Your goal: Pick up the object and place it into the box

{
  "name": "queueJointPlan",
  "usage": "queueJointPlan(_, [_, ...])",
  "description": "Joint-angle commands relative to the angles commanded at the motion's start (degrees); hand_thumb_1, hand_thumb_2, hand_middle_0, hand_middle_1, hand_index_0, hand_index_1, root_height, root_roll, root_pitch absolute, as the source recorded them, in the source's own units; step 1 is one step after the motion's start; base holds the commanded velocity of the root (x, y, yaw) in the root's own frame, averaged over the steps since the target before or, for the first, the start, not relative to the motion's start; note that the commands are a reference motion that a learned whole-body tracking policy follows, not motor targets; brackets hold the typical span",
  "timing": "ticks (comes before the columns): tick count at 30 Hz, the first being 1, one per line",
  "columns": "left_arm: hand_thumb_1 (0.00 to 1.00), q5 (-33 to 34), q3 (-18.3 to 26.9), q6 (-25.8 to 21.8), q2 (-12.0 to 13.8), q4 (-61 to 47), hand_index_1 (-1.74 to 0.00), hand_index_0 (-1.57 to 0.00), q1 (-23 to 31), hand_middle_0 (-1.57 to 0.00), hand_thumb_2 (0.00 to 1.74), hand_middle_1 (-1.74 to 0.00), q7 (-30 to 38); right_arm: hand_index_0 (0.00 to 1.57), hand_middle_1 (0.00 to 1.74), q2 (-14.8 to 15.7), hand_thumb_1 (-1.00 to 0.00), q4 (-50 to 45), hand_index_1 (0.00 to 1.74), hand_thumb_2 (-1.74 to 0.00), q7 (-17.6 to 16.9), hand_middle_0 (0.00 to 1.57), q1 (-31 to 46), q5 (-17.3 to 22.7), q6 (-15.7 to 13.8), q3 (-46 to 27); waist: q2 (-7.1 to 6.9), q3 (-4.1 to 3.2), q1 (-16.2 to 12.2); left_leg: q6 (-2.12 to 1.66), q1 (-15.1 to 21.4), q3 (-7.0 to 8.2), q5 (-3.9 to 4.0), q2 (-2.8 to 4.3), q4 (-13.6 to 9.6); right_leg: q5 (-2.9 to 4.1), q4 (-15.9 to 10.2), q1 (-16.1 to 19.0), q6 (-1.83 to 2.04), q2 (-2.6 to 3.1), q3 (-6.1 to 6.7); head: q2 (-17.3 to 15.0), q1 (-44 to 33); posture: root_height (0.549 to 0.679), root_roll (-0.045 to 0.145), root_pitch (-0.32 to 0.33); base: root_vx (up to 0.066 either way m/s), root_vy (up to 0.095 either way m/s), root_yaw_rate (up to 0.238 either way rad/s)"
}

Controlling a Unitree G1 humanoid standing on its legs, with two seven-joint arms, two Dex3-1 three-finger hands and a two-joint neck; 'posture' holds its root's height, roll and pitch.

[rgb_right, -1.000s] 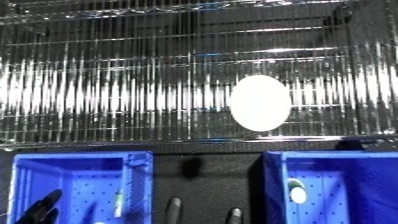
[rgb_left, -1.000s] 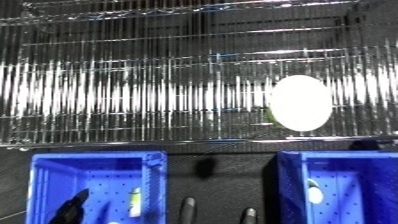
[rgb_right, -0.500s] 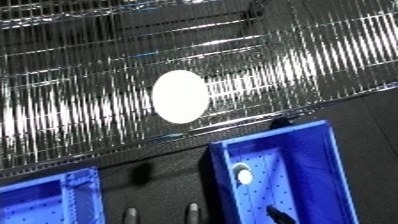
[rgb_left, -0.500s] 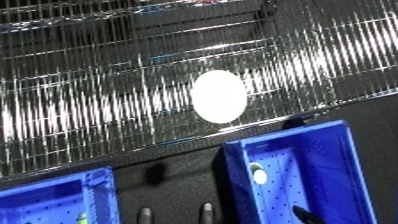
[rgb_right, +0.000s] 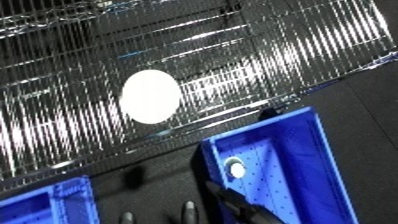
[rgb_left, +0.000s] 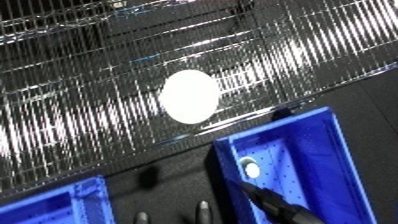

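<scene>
Judging progress: the pick looks not yet begun; the object lies untouched on the shelf and every step of lifting and binning seems left to do.
Wire shelf: a chrome rack of close-set wires, running tilted across the upper part of both views, its front edge dropping toward the bins.
Right bin: blue, with a perforated floor, sitting just below the shelf's front edge at the lower right; it holds one small round pale thing near its left wall, which may be a cap or a ring, too small to name.
Left bin: blue, only its corner showing at the lower left; what it holds, if anything, is out of sight.
White oval object: flat-looking and bright, lying on the shelf near the front edge, above the gap between the two bins, apart from both hands.
Right hand: a dark finger reaches up over the right bin's floor, well short of the object; holding nothing that I can see, though whether the fingers are spread or curled cannot be told.
Left hand: out of view; its state cannot be told either.
</scene>
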Motion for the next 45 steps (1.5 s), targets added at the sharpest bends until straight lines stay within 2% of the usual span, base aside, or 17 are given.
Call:
queueJointPlan(5, [0.15, 0.2, 0.9, -0.8, -0.4, 1.6, -0.26, -0.24, -0.8, -0.24, 0.26, -0.26, -0.3, 0.0, 0.0, 0.2, 0.0, -8.0, 0.0, 0.0, 1.0, 0.0, -0.6, 4.5, -2.7, -4.3, -0.34, 0.0, -0.5, -0.12, -0.1, 0.5, -0.24, 0.53, 0.1, -0.08, -0.1, 0.0, 0.15, -0.03, 0.05, -0.3, -1.6, 0.647, 0.043, 0.09, 0.005, 0.01, -0.029])
queueJointPlan(9, [0.15, 0.4, 1.2, -0.5, -0.6, 1.8, -0.26, -0.24, -1.3, -0.24, 0.26, -0.26, 0.0, 0.0, 0.0, 1.2, 0.0, -12.1, 0.0, 0.0, 0.1, 0.0, -1.3, 5.3, -5.3, -8.3, -0.33, 0.0, -0.6, -0.07, -0.1, 0.71, -0.47, 0.61, 0.2, 0.03, -0.3, 0.1, 0.3, -0.16, -0.13, 0.1, -1.9, 0.647, 0.043, 0.093, 0.01, 0.006, 0.027])
queueJointPlan(12, [0.15, 0.6, 1.5, -0.1, -0.7, 1.9, -0.26, -0.24, -1.5, -0.24, 0.26, -0.26, 0.0, 0.0, 0.0, 2.0, 0.0, -14.1, 0.0, 0.0, -3.2, 0.0, -2.4, 3.4, -8.2, -10.9, -0.25, 0.0, -0.6, -0.09, -0.2, 0.86, -0.62, 0.6, 0.3, 0.14, -0.5, 0.1, 0.32, -0.16, -0.18, 0.3, -2.1, 0.648, 0.044, 0.095, 0.005, 0.014, 0.025])
queueJointPlan(14, [0.15, 0.9, 1.6, 0.1, -0.9, 1.9, -0.26, -0.24, -1.6, -0.24, 0.26, -0.26, 0.1, 0.0, 0.0, 2.3, 0.0, -14.4, 0.0, 0.0, -6.4, 0.0, -3.6, 0.4, -9.6, -12.3, -0.21, 0.0, -0.6, -0.11, -0.3, 0.92, -0.74, 0.61, 0.5, 0.2, -0.5, 0.2, 0.32, -0.18, -0.22, 0.5, -2.0, 0.648, 0.045, 0.095, 0.006, 0.014, 0.008])
queueJointPlan(19, [0.15, 1.6, 1.4, 0.2, -1.3, 1.4, -0.26, -0.24, -1.9, -0.24, 0.26, -0.26, 0.4, 0.0, 0.0, 1.3, 0.0, -12.4, 0.0, 0.0, -13.9, 0.0, -7.7, -5.4, -10.9, -14.0, -0.06, 0.0, 0.2, 0.09, -0.2, 0.86, -0.87, 0.61, 0.7, 0.14, -0.5, 0.4, 0.16, -0.38, -0.5, 0.6, -1.5, 0.648, 0.043, 0.09, 0.016, 0.007, 0.013])
queueJointPlan(22, [0.15, 2.2, 0.8, 0.5, -1.6, 0.7, -0.26, -0.24, -2.2, -0.24, 0.26, -0.26, 0.8, 0.0, 0.0, 0.4, 0.0, -9.6, 0.0, 0.0, -18.4, 0.0, -10.9, -8.5, -10.7, -13.9, 0.15, 0.0, 1.0, 0.29, -0.2, 0.63, -0.87, 0.45, 0.8, 0.04, -0.3, 0.6, 0.0, -0.56, -0.79, 0.8, -0.5, 0.648, 0.043, 0.087, 0.024, -0.006, 0.062])
queueJointPlan(27, [0.15, 3.0, -0.2, 1.9, -1.5, -0.5, -0.26, -0.24, -2.5, -0.24, 0.26, -0.26, 1.6, 0.0, 0.0, -1.0, 0.0, -5.0, 0.0, 0.0, -24.7, 0.0, -16.5, -13.6, -8.6, -11.4, 0.6, 0.0, 2.5, 0.51, -0.6, 0.04, -0.86, 0.09, 1.3, -0.16, 0.3, 0.5, -0.29, -0.96, -1.26, 1.1, 1.5, 0.647, 0.044, 0.084, 0.02, -0.009, 0.077])
queueJointPlan(31, [0.15, 3.6, -0.7, 2.6, -1.5, -1.0, -0.26, -0.24, -2.5, -0.24, 0.26, -0.26, 1.6, 0.0, 0.0, -1.8, 0.0, -1.0, 0.0, 0.0, -28.0, 0.0, -20.5, -15.0, -7.2, -9.0, 1.04, 0.0, 3.6, 0.69, -1.0, -0.47, -0.9, -0.3, 1.8, -0.47, 1.0, 0.3, -0.64, -1.32, -1.59, 1.7, 3.1, 0.646, 0.046, 0.081, 0.025, -0.004, 0.087])
queueJointPlan(38, [0.15, 3.6, -2.5, 3.3, -1.5, -1.4, -0.26, -0.24, -3.1, -0.24, 0.26, -0.26, 1.4, 0.0, 0.0, -2.6, 0.0, 7.2, 0.0, 0.0, -29.3, 0.0, -27.0, -11.6, -4.3, -4.6, 2.07, 0.0, 5.4, 0.85, -1.8, -1.09, -0.67, -0.98, 2.1, -0.72, 1.8, -0.4, -1.17, -1.92, -2.07, 2.6, 6.5, 0.645, 0.051, 0.083, 0.017, 0.001, 0.087])
queueJointPlan(45, [0.15, 3.1, -4.7, 4.0, -1.4, -2.3, -0.26, -0.24, -3.6, -0.24, 0.26, -0.26, 1.3, 0.0, 0.0, -2.7, 0.0, 18.0, 0.0, 0.0, -27.7, 0.0, -33.7, -8.4, -3.8, -0.4, 3.28, 0.0, 7.0, 0.98, -2.9, -1.67, -0.71, -1.67, 2.7, -0.93, 2.9, -1.4, -1.58, -2.63, -2.61, 2.8, 10.2, 0.643, 0.056, 0.086, 0.014, 0.005, 0.077])
